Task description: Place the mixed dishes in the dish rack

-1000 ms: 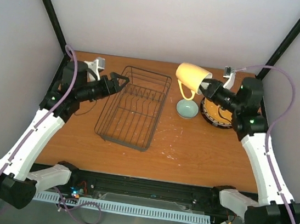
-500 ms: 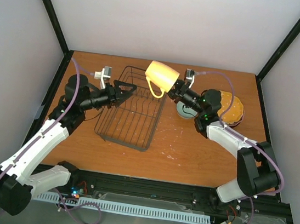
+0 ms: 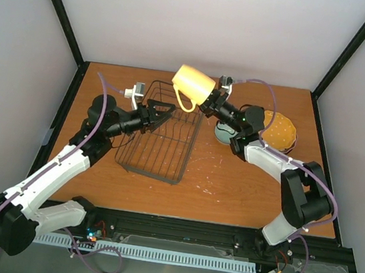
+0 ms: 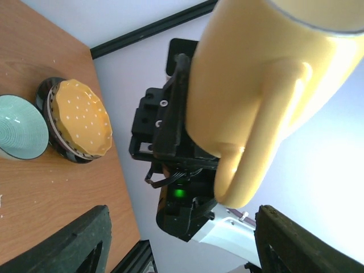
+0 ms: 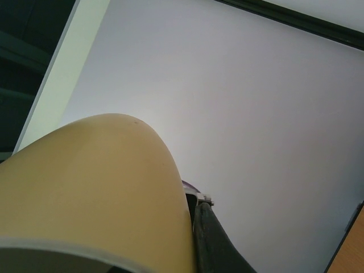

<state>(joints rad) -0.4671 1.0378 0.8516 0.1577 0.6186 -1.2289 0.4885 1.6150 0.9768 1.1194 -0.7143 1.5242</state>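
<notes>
Yellow mug (image 3: 193, 84) hung in the air over the far end of the dish rack (image 3: 157, 148), tilted, handle pointing down, clear of the wire. Right gripper (image 3: 206, 103) was clamped on the mug's rim, carrying it. Left gripper (image 3: 167, 112) hovered over the rack just below the mug, fingers (image 4: 79, 242) spread, nothing between them. Mint-green bowl (image 3: 222, 136) sat on the table (image 3: 243, 185) right of the rack, partly behind the right arm. Just beside the bowl was the plate stack, orange white-dotted plate (image 3: 279, 129) on top.
</notes>
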